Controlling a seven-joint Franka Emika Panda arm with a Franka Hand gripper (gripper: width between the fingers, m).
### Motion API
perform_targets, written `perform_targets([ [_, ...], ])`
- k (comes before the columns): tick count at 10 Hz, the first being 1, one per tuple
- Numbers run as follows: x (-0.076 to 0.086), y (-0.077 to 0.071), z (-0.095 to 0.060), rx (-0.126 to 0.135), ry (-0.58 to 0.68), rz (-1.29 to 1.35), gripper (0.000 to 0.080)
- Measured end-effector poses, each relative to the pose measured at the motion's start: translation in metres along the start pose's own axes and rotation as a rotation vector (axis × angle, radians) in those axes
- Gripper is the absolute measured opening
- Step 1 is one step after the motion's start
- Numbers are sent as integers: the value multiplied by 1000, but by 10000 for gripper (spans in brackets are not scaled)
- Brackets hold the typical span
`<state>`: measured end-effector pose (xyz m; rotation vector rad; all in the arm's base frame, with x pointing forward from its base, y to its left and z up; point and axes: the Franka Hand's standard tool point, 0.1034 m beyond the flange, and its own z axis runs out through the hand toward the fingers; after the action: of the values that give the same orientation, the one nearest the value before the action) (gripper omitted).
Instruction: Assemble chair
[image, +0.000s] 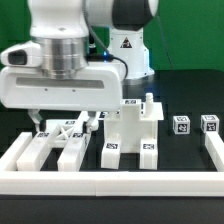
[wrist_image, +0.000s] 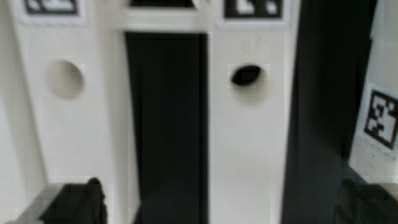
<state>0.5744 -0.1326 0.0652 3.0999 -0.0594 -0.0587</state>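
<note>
While the gripper (image: 65, 122) hangs with its jaws spread wide and empty, two chair legs (image: 70, 150) lie directly under it, just behind the border rail (image: 110, 183). The cross-braced piece (image: 62, 130) sits a little further back from that rail. Seen from the wrist, both legs run lengthwise across the line between the fingertips (wrist_image: 75, 205), which suits a closing pinch. One leg (wrist_image: 249, 110) seems to sit between them, though the blur leaves that uncertain.
</note>
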Motion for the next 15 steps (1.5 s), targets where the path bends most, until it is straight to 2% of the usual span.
perform_targets([
  [1, -4, 2, 0, 14, -37, 4, 649],
  [8, -10, -6, 30, -3, -35, -11, 649],
  [12, -16, -15, 37, 4, -47, -20, 649],
  [15, -15, -17, 41, -1, -37, -15, 649],
])
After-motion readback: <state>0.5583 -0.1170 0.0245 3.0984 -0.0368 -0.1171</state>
